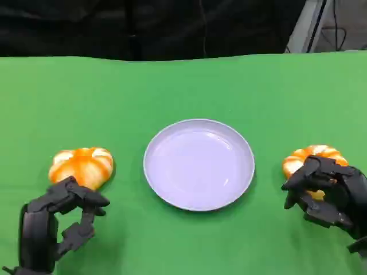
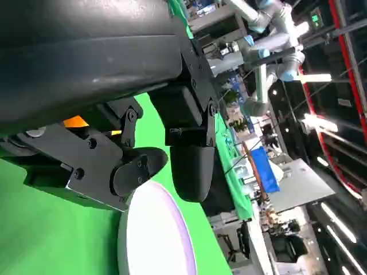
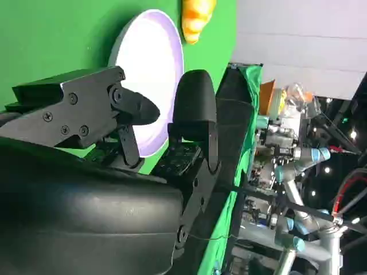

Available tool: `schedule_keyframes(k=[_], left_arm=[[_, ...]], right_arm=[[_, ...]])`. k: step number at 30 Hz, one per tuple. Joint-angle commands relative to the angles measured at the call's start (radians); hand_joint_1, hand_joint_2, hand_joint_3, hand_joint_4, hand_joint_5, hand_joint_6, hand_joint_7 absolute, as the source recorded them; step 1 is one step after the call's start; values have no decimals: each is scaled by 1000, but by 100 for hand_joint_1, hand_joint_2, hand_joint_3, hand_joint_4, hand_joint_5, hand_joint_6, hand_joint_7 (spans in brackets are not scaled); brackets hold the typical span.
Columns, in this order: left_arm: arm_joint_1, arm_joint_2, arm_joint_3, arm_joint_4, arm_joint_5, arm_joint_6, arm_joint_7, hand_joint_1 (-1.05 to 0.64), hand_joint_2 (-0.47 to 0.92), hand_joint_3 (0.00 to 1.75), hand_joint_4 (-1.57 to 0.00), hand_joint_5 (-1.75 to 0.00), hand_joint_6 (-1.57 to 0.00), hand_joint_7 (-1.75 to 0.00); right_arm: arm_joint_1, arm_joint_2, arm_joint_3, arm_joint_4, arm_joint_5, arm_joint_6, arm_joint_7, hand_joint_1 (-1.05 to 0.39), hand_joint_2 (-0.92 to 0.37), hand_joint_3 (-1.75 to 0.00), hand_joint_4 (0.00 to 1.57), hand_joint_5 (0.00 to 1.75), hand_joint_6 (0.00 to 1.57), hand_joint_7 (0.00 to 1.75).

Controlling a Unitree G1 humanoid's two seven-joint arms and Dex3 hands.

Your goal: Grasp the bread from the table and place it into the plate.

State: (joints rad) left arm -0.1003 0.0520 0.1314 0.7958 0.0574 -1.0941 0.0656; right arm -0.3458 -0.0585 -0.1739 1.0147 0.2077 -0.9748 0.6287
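A white plate [image 1: 199,164] lies at the table's middle. One orange-and-white bread [image 1: 81,165] sits to its left, another bread [image 1: 314,158] to its right. My left hand [image 1: 60,220] hovers just in front of the left bread, fingers apart and holding nothing. My right hand [image 1: 328,190] reaches over the near side of the right bread, its fingers covering that bread's front edge. In the right wrist view the fingers [image 3: 195,106] stand apart with nothing between them, and the plate [image 3: 150,74] and the far bread [image 3: 198,17] lie beyond. An orange sliver of bread [image 2: 76,121] shows behind my left hand's fingers.
The green tabletop [image 1: 183,91] stretches bare behind the plate to a dark backdrop. Green cloth also lies bare between each bread and the plate. The left wrist view shows the plate [image 2: 155,240] close by, with other robot arms and lab equipment far off.
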Motion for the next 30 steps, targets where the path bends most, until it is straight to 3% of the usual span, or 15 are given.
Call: schedule_keyframes(k=[1,18,23,29,30], left_arm=[[7,14,12,-16,4,3,14,-3,72,84,-88,-140,-97,-114],[2,13,15,-8,-4,-7,10,-2,73,82,-88,-138,-97,-113],[1,15,15,-4,5,-17,15,-2,76,75,-87,-138,-96,-114],[-6,24,11,13,11,-37,4,1,74,77,-88,-128,-96,-109],[-7,28,8,18,7,-41,-4,-1,78,67,-91,-100,-100,-84]], right_arm=[[-3,-13,-3,-2,9,-6,-2,7,-83,-65,82,143,91,97],[-8,-13,-4,6,7,-8,-4,7,-84,-62,82,143,90,99],[-7,-12,-6,6,11,-8,-1,8,-84,-62,82,143,90,99],[-5,-11,-6,5,13,-6,2,8,-84,-62,82,143,91,98],[-5,-11,-5,4,11,-6,0,8,-84,-62,82,144,91,98]])
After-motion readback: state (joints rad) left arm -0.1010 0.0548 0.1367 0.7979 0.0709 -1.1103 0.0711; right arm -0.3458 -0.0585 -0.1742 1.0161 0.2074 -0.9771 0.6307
